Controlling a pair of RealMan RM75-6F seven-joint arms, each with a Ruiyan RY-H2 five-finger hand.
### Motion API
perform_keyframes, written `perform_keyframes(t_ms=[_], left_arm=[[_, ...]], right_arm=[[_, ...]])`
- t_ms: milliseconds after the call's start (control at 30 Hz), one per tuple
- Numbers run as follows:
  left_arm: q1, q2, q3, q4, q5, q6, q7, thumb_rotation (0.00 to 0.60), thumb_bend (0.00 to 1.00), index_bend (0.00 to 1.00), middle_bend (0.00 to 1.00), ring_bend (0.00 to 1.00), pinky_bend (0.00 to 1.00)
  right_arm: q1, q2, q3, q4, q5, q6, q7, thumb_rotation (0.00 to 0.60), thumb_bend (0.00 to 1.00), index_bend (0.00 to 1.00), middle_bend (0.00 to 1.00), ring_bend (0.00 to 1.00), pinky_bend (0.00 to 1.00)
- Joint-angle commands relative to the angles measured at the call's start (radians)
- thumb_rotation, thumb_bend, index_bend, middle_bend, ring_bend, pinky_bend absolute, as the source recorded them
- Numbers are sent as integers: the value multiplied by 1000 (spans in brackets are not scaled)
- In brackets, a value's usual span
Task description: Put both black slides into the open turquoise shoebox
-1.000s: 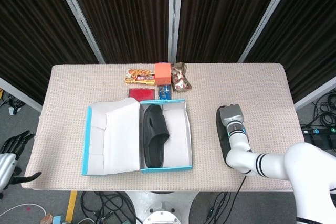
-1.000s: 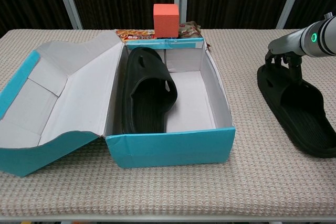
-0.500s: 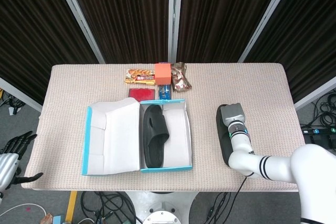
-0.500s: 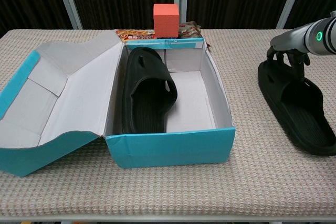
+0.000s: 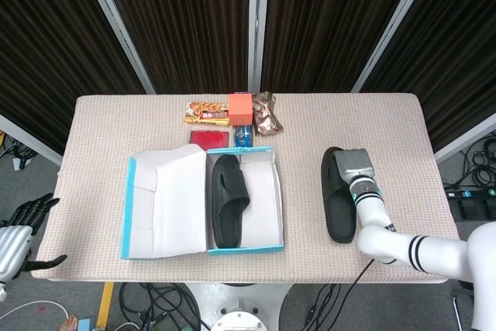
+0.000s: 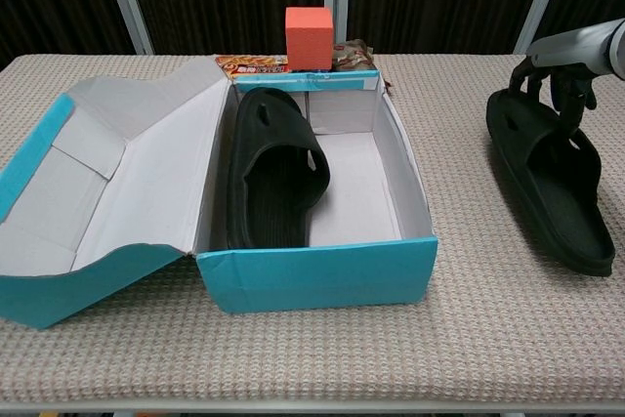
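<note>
The robot's right hand (image 6: 559, 95) grips the strap end of a black slide (image 6: 549, 178), fingers (image 6: 566, 112) hooked over its upper edge; the slide sits tilted on the woven table (image 5: 387, 125), well to the right of the open turquoise shoebox (image 6: 322, 275). The second black slide (image 6: 273, 178) already lies inside the box, along its left wall, beside the folded-out lid (image 5: 167, 199). The left hand (image 5: 19, 226) hangs off the table's left edge (fingers spread, holding nothing). Behind the box stand an orange block (image 6: 309, 36), a snack bar (image 5: 206, 113), a brown wrapped packet (image 5: 267, 112) and a red pouch (image 5: 209, 138).
</note>
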State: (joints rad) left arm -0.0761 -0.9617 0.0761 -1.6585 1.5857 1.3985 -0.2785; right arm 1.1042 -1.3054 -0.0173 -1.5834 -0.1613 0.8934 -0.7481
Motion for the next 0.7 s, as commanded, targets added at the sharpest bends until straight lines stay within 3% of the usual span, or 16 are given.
perform_keyframes(t_ms=[33, 400, 500, 700], left_arm=[[-3, 1, -1, -6, 2, -1, 7, 600, 20, 79, 16, 0, 0], [-7, -3, -4, -25, 6, 1, 34, 600, 19, 79, 17, 0, 0], [-5, -4, -6, -30, 5, 9, 44, 600, 20, 78, 17, 0, 0], [-2, -4, -12, -38, 6, 24, 59, 600, 21, 75, 17, 0, 0]], right_arm=[[-56, 82, 40, -70, -104, 1, 95, 600, 270, 548, 472, 373, 559], [-276, 386, 186, -333, -547, 104, 499, 600, 272, 554, 479, 375, 563], [-341, 398, 228, -344, -692, 126, 665, 600, 273, 554, 480, 375, 563], [-399, 316, 270, -278, -895, 123, 927, 600, 272, 558, 482, 375, 566]])
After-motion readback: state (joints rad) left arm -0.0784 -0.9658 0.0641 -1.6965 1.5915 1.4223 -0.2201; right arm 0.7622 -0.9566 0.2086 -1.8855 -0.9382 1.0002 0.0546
